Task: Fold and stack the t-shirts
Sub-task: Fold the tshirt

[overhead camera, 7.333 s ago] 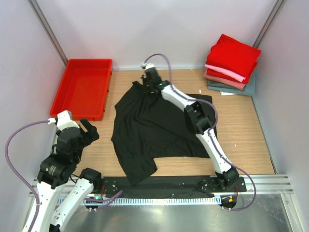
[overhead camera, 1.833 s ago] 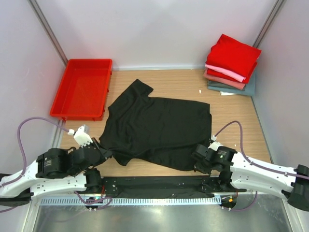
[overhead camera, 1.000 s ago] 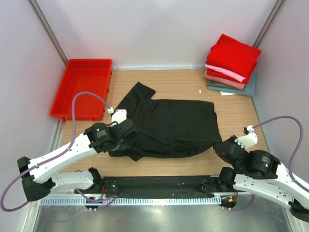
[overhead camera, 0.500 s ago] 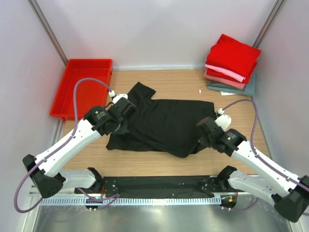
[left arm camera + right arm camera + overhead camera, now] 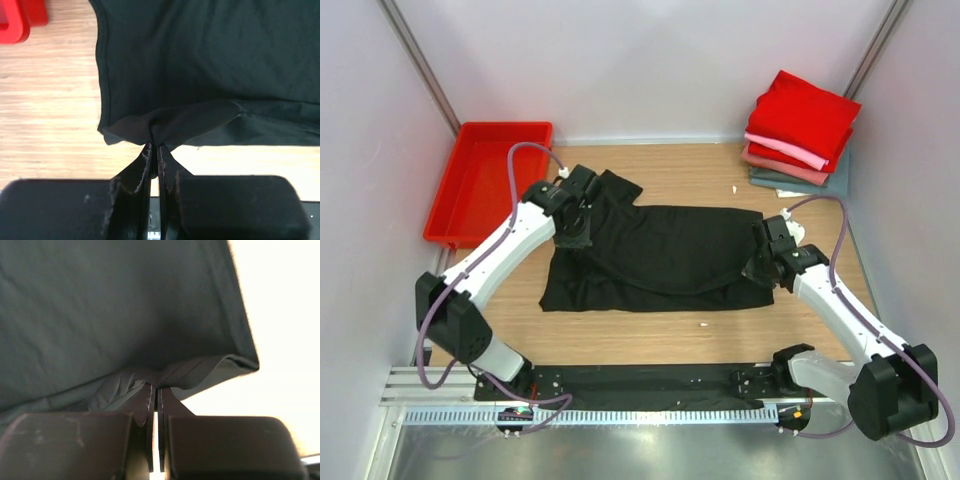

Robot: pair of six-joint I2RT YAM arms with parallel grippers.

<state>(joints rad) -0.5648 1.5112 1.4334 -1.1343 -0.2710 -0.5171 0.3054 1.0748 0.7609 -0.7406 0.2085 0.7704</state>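
Note:
The black t-shirt lies spread on the wooden table, its near part doubled back over itself. My left gripper is shut on a bunched edge of the black cloth at the shirt's left side; in the left wrist view the fingertips pinch a gathered fold. My right gripper is shut on the shirt's right edge, where the cloth puckers at the closed tips. A stack of folded t-shirts, red on top with pink, dusty-rose and grey-teal below, sits at the back right corner.
A red plastic tray stands at the back left, its corner showing in the left wrist view. Pale walls close in the table on three sides. Bare wood runs between the shirt and the arm bases.
Both grippers have carried the shirt's near edge away from the bases toward the back, laying it over the rest of the shirt. Both are now shut on the cloth.

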